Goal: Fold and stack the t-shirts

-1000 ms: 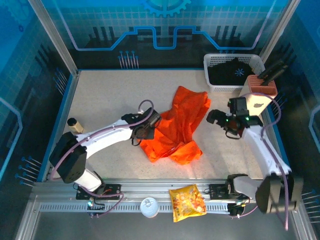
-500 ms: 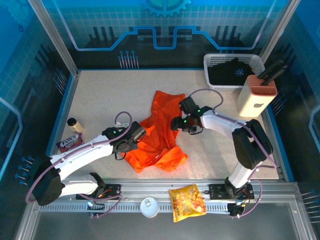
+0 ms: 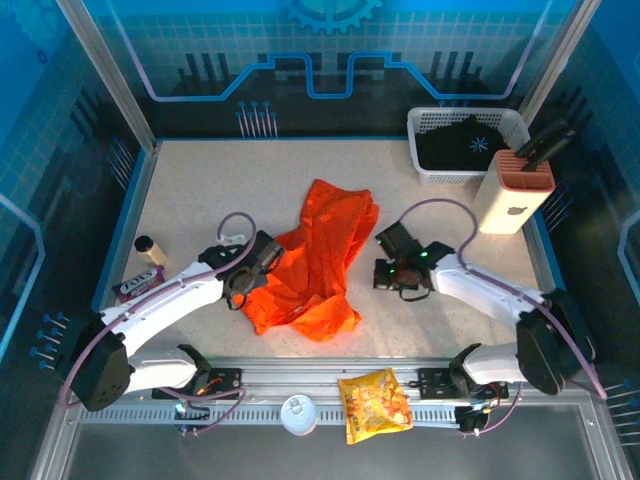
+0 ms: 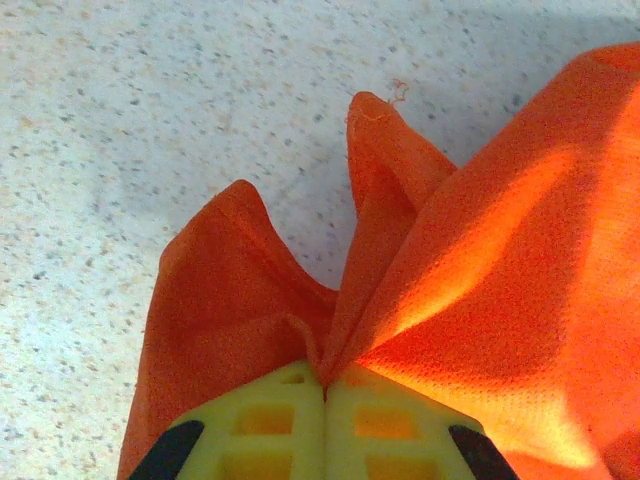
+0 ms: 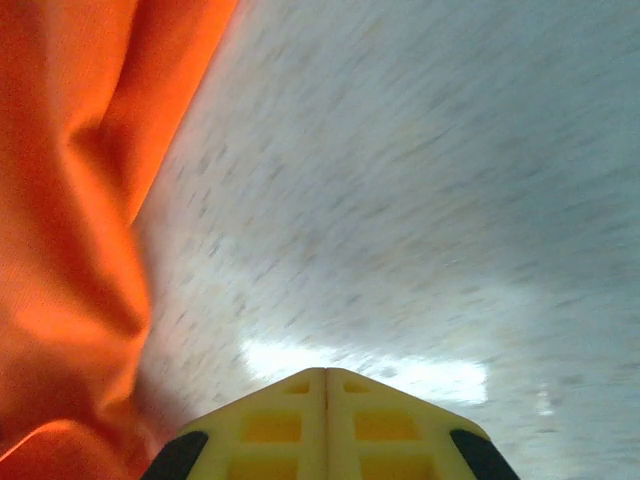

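The orange t-shirt [image 3: 318,258] lies crumpled in the middle of the table. My left gripper [image 3: 262,264] is at the shirt's left edge, shut on a fold of it. In the left wrist view the orange t-shirt [image 4: 480,260] bunches out from between the closed tips of that gripper [image 4: 324,385]. My right gripper [image 3: 388,252] sits just right of the shirt, shut with nothing in it. The right wrist view has this gripper [image 5: 325,372] closed over bare table, with the orange t-shirt [image 5: 70,230] off to its left. The black shirt [image 3: 462,140] lies in the white basket [image 3: 420,168] at the back right.
A tan knife block [image 3: 513,190] stands in front of the basket. A small bottle [image 3: 150,250] and a flat packet [image 3: 135,287] lie at the left edge. A yellow snack bag [image 3: 375,402] and a white can [image 3: 298,413] rest on the front rail.
My right gripper went from open to shut and drew back to the right, off the shirt. The left gripper kept its hold, and the shirt shifted left and nearer.
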Tool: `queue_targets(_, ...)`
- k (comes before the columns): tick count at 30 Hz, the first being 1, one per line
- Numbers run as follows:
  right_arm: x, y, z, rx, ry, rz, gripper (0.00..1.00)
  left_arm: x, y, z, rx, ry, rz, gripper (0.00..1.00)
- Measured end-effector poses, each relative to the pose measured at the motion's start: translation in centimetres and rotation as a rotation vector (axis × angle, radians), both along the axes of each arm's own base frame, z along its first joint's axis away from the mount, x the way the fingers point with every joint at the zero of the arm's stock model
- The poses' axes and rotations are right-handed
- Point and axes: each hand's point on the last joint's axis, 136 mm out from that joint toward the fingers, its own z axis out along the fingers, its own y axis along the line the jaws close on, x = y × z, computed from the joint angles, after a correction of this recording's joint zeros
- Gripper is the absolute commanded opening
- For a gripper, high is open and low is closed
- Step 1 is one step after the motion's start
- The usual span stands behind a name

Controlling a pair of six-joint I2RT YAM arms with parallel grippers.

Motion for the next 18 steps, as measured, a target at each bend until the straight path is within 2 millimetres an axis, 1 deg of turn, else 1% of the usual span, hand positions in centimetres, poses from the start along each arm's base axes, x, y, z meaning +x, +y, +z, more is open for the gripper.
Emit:
queue_targets(2,1.7,-3.0,1.3,-0.035,-0.051,-0.063,0.00,0.2,0.7,0.3,0.000,-0.007,0.014,0.00)
queue_targets(4,3.3,-5.3,2.6,-0.062,-0.077,-0.104,0.00,0.3,0.9,0.7,-0.004,-0.018,0.015,0.00)
queue_targets(5,4.2,-6.0,3.5,-0.068,-0.093,-0.114,0.00,0.3,0.9,0.8,-0.006,-0.023,0.010,0.00)
queue_targets(6,4.8,-6.1,4.2,-0.067,-0.102,-0.109,0.12,0.3,0.9,0.9,-0.010,-0.026,0.007,0.00)
queue_targets(7,5.6,-5.7,5.2,-0.059,-0.120,-0.091,0.29,0.2,0.8,1.0,-0.017,-0.028,0.005,0.00)
queue_targets(8,6.0,-4.7,6.1,-0.039,-0.135,-0.062,0.45,0.1,0.8,0.9,-0.025,-0.029,0.003,0.00)
queue_targets(9,6.1,-3.4,6.7,-0.016,-0.144,-0.029,0.55,0.0,0.7,0.6,-0.031,-0.025,0.001,0.00)
queue_targets(10,5.8,-1.6,7.1,0.018,-0.148,0.020,0.64,-0.2,0.7,0.3,-0.036,-0.020,0.000,0.00)
queue_targets(11,5.1,0.2,7.2,0.053,-0.141,0.065,0.69,-0.4,0.7,-0.1,-0.040,-0.014,-0.002,0.00)
queue_targets(12,3.8,2.7,6.9,0.100,-0.123,0.131,0.73,-0.7,0.7,-0.5,-0.042,-0.003,-0.003,0.00)
queue_targets(13,2.4,4.7,6.4,0.142,-0.098,0.180,0.77,-0.9,0.7,-0.9,-0.045,0.009,-0.005,0.00)
queue_targets(14,0.7,6.5,5.6,0.179,-0.069,0.221,0.79,-1.1,0.7,-1.1,-0.047,0.016,-0.006,0.00)
queue_targets(15,-1.4,7.9,4.3,0.209,-0.025,0.260,0.81,-1.1,0.7,-1.2,-0.050,0.021,-0.008,0.00)
queue_targets(16,-3.6,8.7,2.9,0.226,0.024,0.286,0.82,-1.1,0.5,-1.2,-0.057,0.019,-0.009,0.00)
queue_targets(18,-7.1,9.0,0.7,0.229,0.103,0.305,0.83,-0.9,0.4,-1.2,-0.062,0.014,-0.013,0.00)
